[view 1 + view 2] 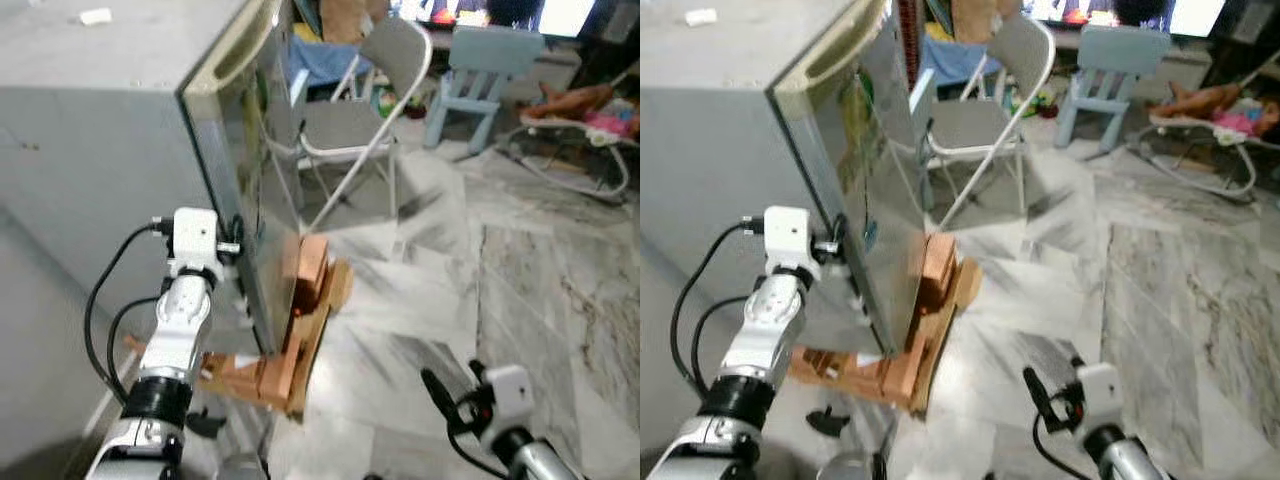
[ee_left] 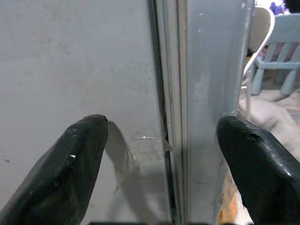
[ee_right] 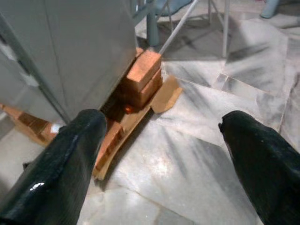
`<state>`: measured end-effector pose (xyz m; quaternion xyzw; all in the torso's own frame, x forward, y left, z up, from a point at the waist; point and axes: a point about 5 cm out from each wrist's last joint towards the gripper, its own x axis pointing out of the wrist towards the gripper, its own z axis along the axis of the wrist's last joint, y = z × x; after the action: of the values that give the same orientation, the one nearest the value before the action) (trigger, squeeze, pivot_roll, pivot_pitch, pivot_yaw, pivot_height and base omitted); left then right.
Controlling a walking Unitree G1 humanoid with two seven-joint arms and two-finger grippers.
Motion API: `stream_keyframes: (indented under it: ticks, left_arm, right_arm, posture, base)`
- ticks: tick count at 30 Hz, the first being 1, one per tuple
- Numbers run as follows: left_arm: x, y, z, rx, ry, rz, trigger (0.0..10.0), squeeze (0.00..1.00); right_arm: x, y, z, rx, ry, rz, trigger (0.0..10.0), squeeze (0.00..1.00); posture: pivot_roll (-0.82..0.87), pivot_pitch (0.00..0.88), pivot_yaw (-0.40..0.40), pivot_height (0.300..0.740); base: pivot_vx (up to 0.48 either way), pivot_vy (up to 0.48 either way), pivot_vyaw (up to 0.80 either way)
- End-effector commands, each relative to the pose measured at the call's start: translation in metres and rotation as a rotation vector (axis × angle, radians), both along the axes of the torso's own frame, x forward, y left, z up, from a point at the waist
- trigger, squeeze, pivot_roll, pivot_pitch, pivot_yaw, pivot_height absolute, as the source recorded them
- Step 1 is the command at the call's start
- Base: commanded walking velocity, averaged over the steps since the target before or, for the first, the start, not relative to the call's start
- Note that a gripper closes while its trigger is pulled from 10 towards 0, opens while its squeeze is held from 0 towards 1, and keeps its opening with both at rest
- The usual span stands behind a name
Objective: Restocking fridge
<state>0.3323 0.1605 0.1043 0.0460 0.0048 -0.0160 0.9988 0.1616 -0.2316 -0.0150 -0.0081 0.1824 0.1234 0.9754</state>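
The left gripper (image 2: 159,154), fingers spread, straddles the fridge (image 1: 90,150) door edge (image 2: 211,93). The right gripper (image 3: 161,159) hangs open over floor (image 1: 520,290) near bricks (image 3: 140,75); a chair (image 1: 370,110) stands beyond.

From my station both head views came through soft and slightly smeared, with no crisp edges anywhere. Light was even daylight, brightest at a blown-out TV screen (image 1: 565,15) in the far background. The marble floor (image 1: 520,290) carried pale glare patches. The steel fridge door (image 1: 875,190) gave smudged reflections. In the left wrist view the black fingers (image 2: 70,173) were fairly sharp, casting a faint shadow on the grey fridge side (image 2: 70,61). The right wrist view was brighter; a glint sat on one finger (image 3: 56,173).
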Motion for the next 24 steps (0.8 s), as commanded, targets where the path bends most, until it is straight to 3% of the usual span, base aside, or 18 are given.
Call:
stream_keyframes:
  ticks: [1,10,18,24]
  left_arm:
    - [0.010,-0.002,0.020,-0.037,-0.064,-0.016,10.0,0.00]
    - [0.011,-0.026,0.029,-0.070,-0.094,-0.173,10.0,0.00]
    - [0.008,-0.037,0.029,-0.082,-0.088,-0.248,10.0,0.00]
    - [0.011,-0.039,0.032,-0.084,-0.085,-0.270,10.0,0.00]
  right_arm:
    - [-0.013,-0.010,-0.010,-0.014,0.031,-0.020,10.0,0.00]
    - [-0.018,-0.027,-0.034,-0.028,0.144,-0.069,10.0,0.00]
    - [-0.010,-0.027,-0.041,-0.036,0.220,-0.093,10.0,0.00]
    - [0.000,-0.023,-0.038,-0.068,0.211,-0.024,10.0,0.00]
  posture:
    - [0.01,0.039,-0.011,0.740]
    - [0.01,0.041,-0.014,0.740]
    - [0.01,0.043,-0.013,0.740]
    - [0.01,0.043,-0.007,0.740]
  base:
    - [0.000,0.000,0.00]
    - [0.000,0.000,0.00]
    - [0.000,0.000,0.00]
    - [0.000,0.000,0.00]
